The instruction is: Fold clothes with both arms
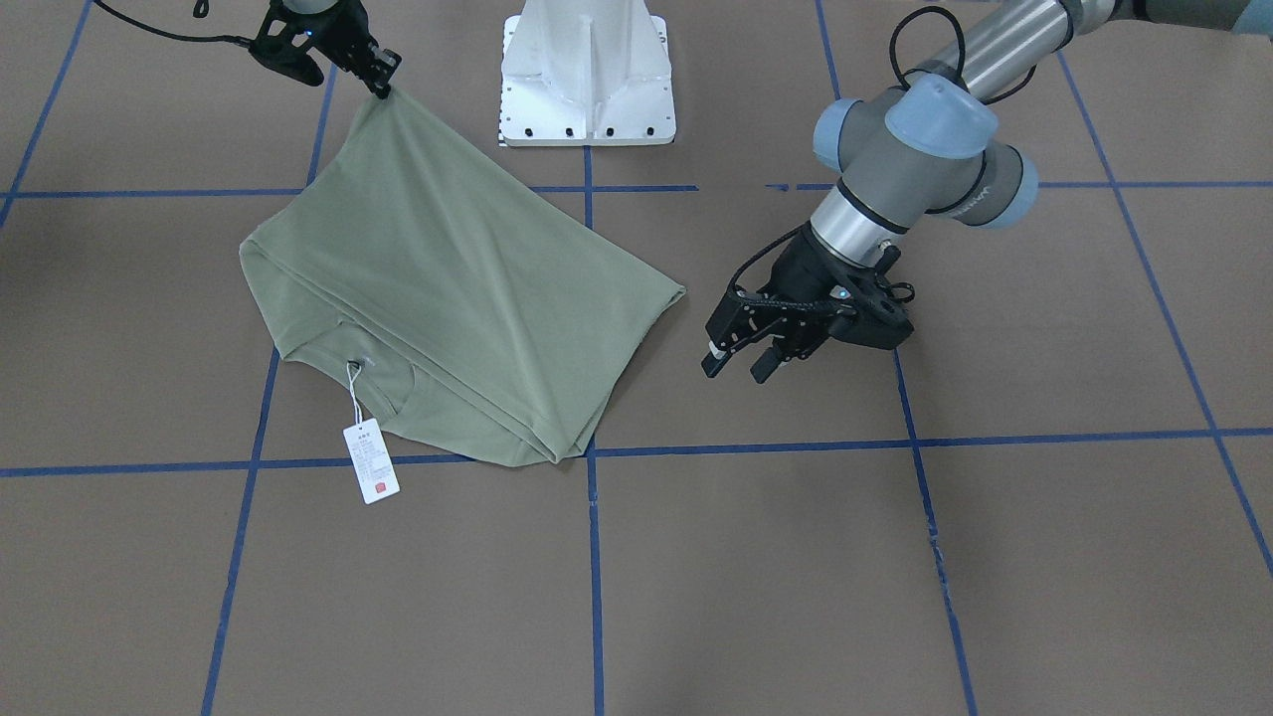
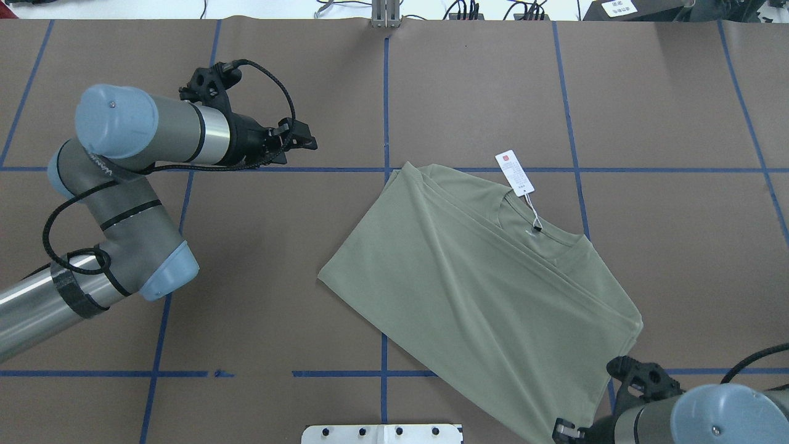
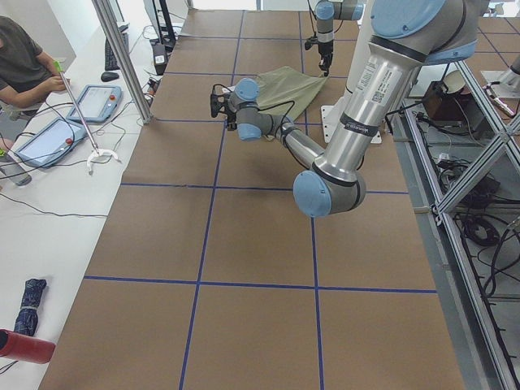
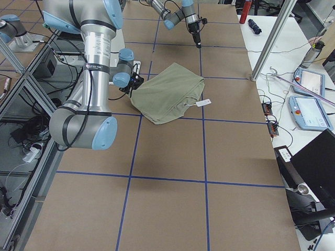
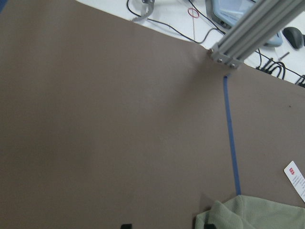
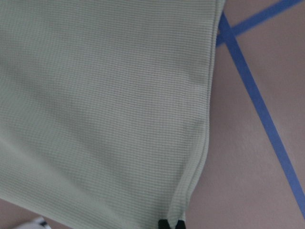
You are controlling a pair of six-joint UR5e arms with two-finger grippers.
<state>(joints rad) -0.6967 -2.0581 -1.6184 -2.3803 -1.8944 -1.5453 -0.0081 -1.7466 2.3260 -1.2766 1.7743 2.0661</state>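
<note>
Sage-green knit: pinching the robot-side corner of the shirt [image 1: 457,298] in the right claw [image 1: 383,86], hovering the spread left claw [image 1: 736,365] near the side corner pointing toward it.

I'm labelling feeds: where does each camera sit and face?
Front-facing: across the table, looking down at shirt, pedestal, open left gripper, right gripper.
Overhead: behind the pedestal, looking forward and down; left arm large.
Exterior left: table end nearest the left arm.
Exterior right: opposite end, nearest the right arm.
Left wrist: down on table, shirt corner.
Right wrist: close on shirt; fingertips pinch it.
Shared: front-facing and overhead both show the hang tag.
</note>
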